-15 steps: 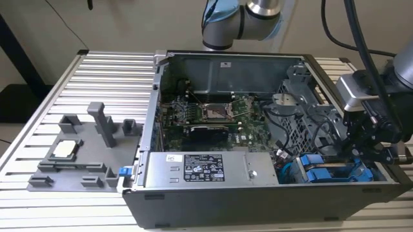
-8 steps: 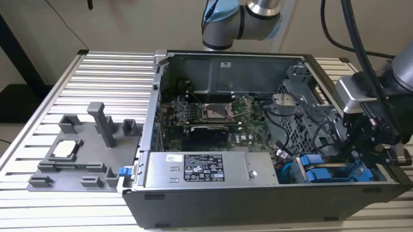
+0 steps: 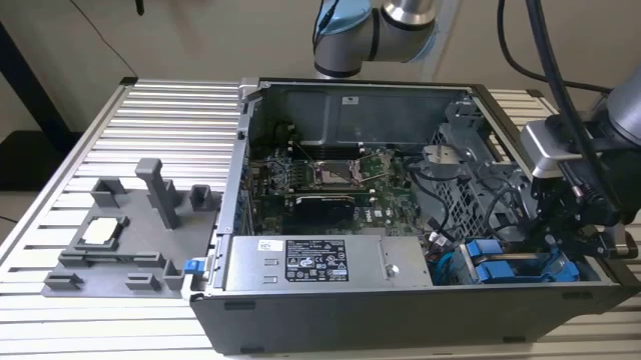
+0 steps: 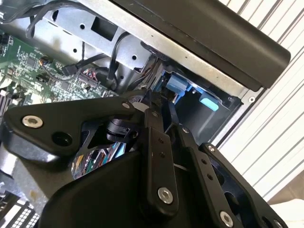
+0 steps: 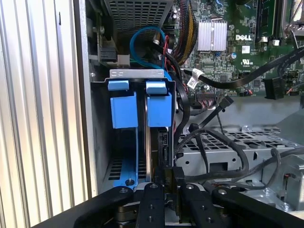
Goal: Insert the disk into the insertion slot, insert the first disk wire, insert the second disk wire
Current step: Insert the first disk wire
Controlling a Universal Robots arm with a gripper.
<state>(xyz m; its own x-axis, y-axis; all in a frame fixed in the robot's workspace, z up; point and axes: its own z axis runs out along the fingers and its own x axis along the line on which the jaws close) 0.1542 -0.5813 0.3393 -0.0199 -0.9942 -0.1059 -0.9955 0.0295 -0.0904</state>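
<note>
The disk (image 5: 159,142) stands edge-on in the insertion slot (image 5: 137,73), a grey perforated cage, with its blue bracket (image 5: 159,108) at the slot's mouth. A second blue bracket (image 5: 123,110) sits beside it. In the exterior view the blue brackets (image 3: 498,270) lie in the case's corner at that view's lower right, and my gripper (image 3: 561,244) reaches down just beside them. My gripper (image 5: 172,190) is shut on a black wire connector (image 5: 173,176) right at the disk's edge. In the second wrist view the fingertips (image 4: 153,110) meet close to the blue bracket (image 4: 178,85).
Black cable bundles (image 5: 209,142) cross a perforated metal cage next to the slot. The green motherboard (image 3: 331,176) and the grey power-supply box (image 3: 315,262) fill the open case. A grey fixture tray (image 3: 125,240) rests on the slatted table at the exterior view's left.
</note>
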